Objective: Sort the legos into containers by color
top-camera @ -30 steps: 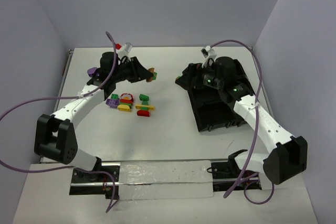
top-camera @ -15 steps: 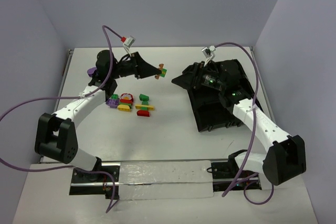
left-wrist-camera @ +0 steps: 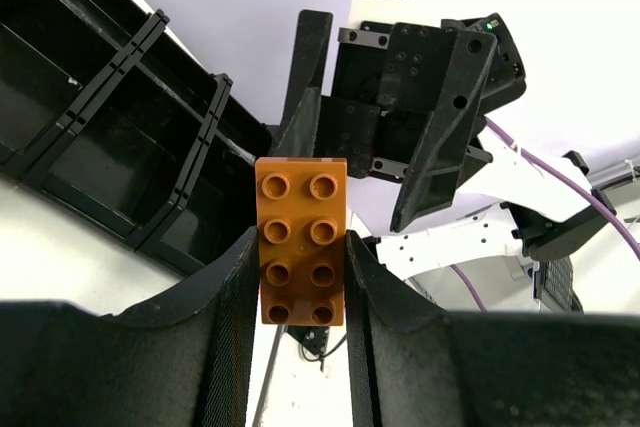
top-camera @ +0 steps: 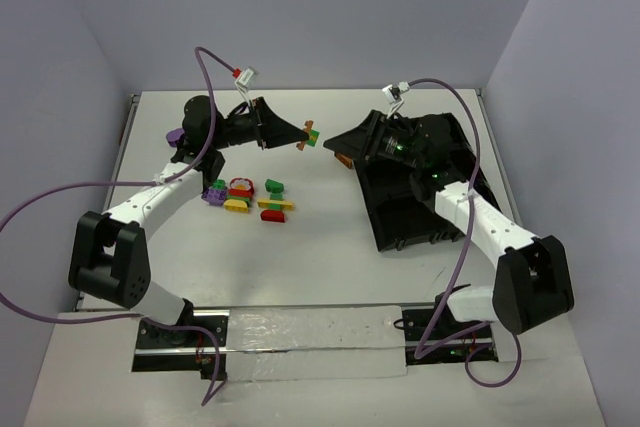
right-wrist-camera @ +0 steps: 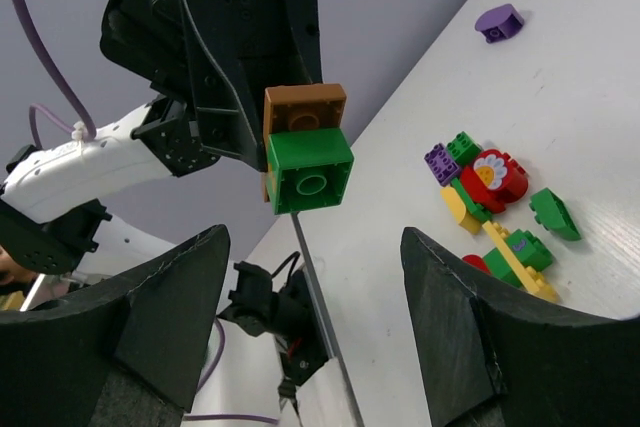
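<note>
My left gripper (top-camera: 303, 137) is raised above the table and shut on an orange brick (left-wrist-camera: 300, 242) with a green brick (right-wrist-camera: 310, 169) stuck to its end. The pair shows in the top view (top-camera: 312, 135). My right gripper (top-camera: 340, 147) is open and empty; it faces the held bricks from the right with a small gap. In the right wrist view the bricks hang beyond my open fingers (right-wrist-camera: 170, 317). Several loose legos (top-camera: 250, 197) in red, yellow, green and purple lie on the table. The black divided tray (top-camera: 420, 197) stands on the right.
A purple piece (top-camera: 177, 135) lies apart at the far left, behind the left arm. The tray's compartments (left-wrist-camera: 110, 147) show dark in the left wrist view. A metal rail runs along the near table edge (top-camera: 300, 332).
My left gripper has lifted and moved right with the orange and green bricks. My right gripper has swung left off the tray toward them.
</note>
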You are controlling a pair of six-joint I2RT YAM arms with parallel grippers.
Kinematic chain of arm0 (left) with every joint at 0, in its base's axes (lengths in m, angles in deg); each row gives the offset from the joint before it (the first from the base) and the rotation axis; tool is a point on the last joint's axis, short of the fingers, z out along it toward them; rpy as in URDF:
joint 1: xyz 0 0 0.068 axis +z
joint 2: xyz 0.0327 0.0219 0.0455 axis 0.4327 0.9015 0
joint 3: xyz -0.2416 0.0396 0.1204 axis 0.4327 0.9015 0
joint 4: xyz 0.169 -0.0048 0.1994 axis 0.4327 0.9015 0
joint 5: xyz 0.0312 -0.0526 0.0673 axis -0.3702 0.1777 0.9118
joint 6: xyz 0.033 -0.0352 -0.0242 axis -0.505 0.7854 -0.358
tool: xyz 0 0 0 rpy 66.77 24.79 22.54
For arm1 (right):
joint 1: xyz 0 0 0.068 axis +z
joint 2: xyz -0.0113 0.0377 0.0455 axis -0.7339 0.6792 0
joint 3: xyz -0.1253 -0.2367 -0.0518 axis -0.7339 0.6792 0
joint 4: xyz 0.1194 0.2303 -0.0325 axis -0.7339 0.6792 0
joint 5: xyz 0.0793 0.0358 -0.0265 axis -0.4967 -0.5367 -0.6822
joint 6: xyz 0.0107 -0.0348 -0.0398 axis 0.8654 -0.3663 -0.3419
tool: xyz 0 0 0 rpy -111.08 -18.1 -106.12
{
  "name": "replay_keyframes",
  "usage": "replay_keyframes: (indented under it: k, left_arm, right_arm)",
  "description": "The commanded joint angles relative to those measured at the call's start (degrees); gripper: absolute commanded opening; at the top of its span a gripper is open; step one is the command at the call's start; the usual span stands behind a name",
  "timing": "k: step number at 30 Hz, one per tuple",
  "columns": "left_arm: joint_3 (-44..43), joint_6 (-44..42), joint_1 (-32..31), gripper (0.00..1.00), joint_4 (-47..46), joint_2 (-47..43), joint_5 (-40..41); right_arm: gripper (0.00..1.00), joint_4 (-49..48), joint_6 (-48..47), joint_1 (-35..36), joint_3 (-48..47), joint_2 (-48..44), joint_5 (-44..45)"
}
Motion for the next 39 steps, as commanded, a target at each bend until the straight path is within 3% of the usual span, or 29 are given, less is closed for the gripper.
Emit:
replay_keyframes:
  k: [1,13,28,35,37,39]
  left_arm:
    - [-1.4,0.37,0.01,0.0,-3.21,0.15,-1.37]
    - [-2.38,0.62,-1.05,0.0,-3.39,-0.25,-1.85]
    - [-2.56,0.78,-2.44,0.0,-3.74,-0.17,-1.96]
    - [-2.56,1.1,-2.96,0.0,-4.52,-0.85,-2.61]
    - [-2.64,1.22,-2.96,0.0,-4.88,-1.13,-2.82]
    - [-2.79,1.31,-2.96,0.0,-4.88,-1.31,-3.0]
  right_arm:
    - [0.76,-6.39,2.72,0.38,-1.09,1.38,-1.64]
    - [0.77,-10.56,5.46,1.94,-2.51,4.33,-2.38]
    - [0.61,-15.85,8.66,3.21,-2.97,5.67,-3.97]
    - [0.44,-18.57,10.11,3.24,-2.21,6.03,-3.94]
    - [0.36,-19.06,10.39,3.21,-1.93,6.09,-3.87]
    - [0.2,-19.24,10.45,3.21,-1.41,5.85,-3.53]
